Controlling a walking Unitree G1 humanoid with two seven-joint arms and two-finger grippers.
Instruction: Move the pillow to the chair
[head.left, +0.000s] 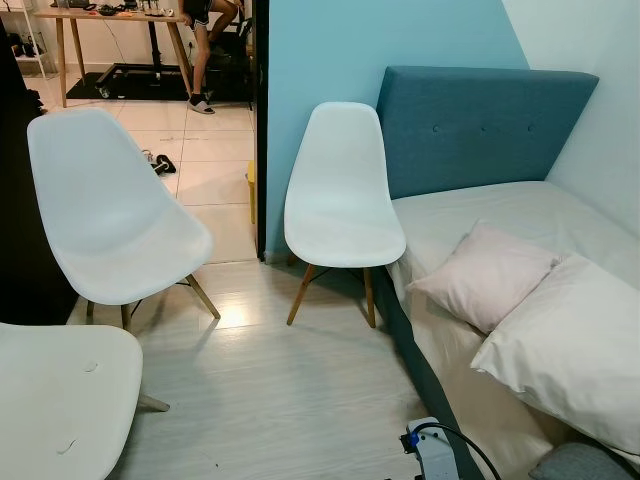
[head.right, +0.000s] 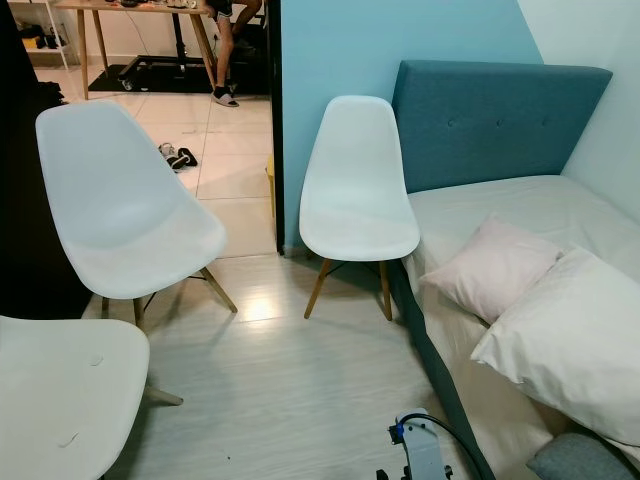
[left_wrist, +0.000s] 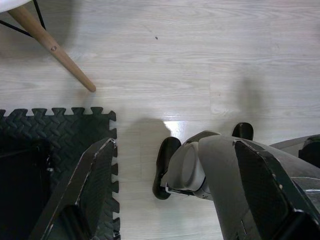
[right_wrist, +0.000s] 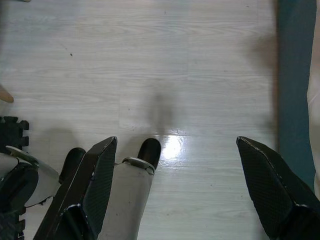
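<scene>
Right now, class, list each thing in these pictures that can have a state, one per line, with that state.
Pink pillow: lying on the bed, not yet moved.
White pillow: on the bed, overlapping the pink one.
Middle chair: upright beside the bed, seat bare.
Left chair: upright, seat bare.
Left gripper: open, hanging over the floor.
Right gripper: open, hanging over the floor.

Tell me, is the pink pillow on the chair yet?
No. The pink pillow lies on the bed, leaning against a white pillow. The chair beside the bed has a bare seat.
</scene>
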